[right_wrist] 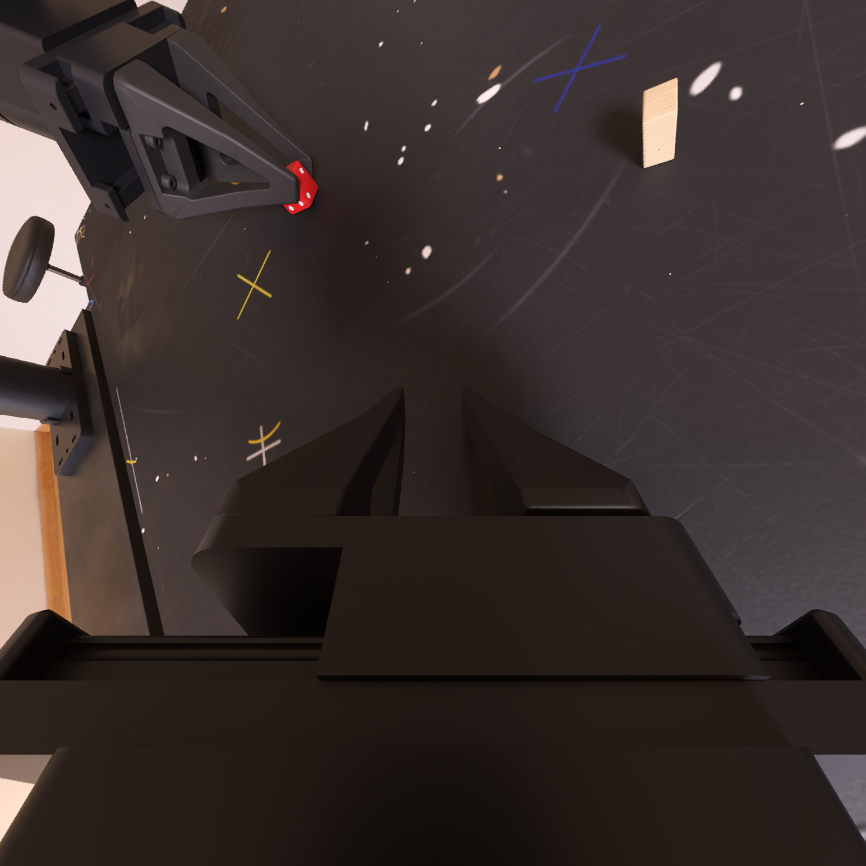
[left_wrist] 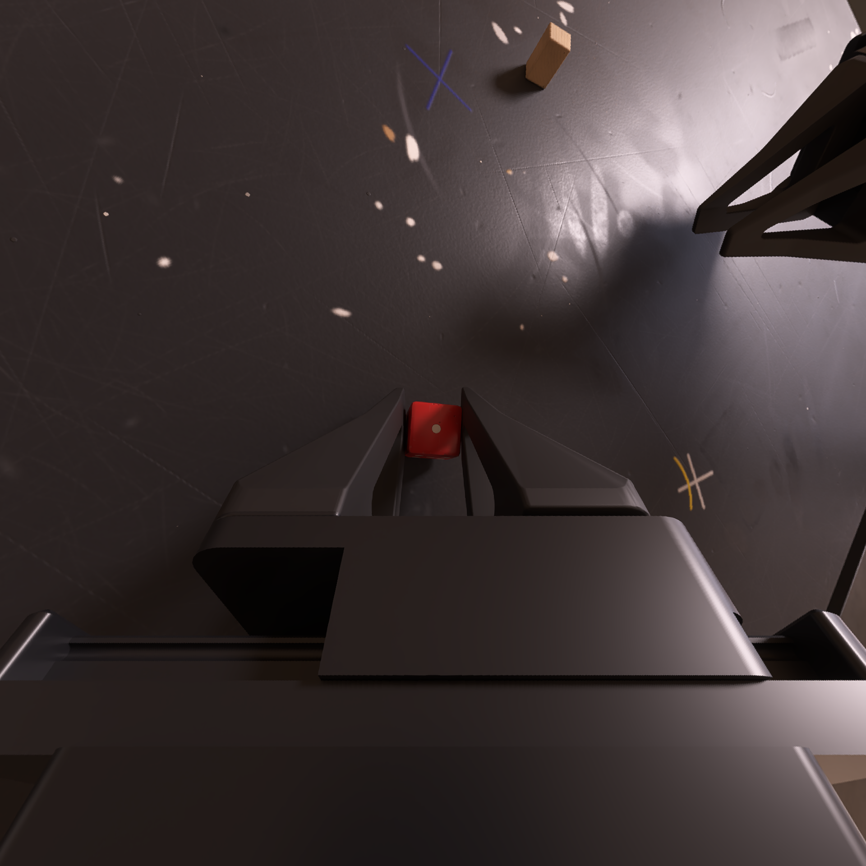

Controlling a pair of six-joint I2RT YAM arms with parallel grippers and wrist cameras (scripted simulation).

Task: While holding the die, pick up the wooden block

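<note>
A red die (left_wrist: pixel 433 429) with white pips is clamped between the fingers of my left gripper (left_wrist: pixel 432 392), held above the dark table. It also shows in the right wrist view (right_wrist: pixel 302 187) at the tip of the left gripper (right_wrist: pixel 293 187). The wooden block (left_wrist: pixel 547 55) stands on the table far ahead, to the right of a blue cross. In the right wrist view the block (right_wrist: pixel 660 123) stands upright at the upper right. My right gripper (right_wrist: pixel 433 392) hangs over bare table, its jaws a small gap apart with nothing between them. It also shows in the left wrist view (left_wrist: pixel 707 232).
A blue cross mark (right_wrist: pixel 578 68) lies left of the block. A yellow cross (right_wrist: pixel 253 285) and a white-and-yellow mark (right_wrist: pixel 264 443) are on the scratched dark table (right_wrist: pixel 609 328). The left arm's base mount (right_wrist: pixel 65 398) and the table edge are at the left.
</note>
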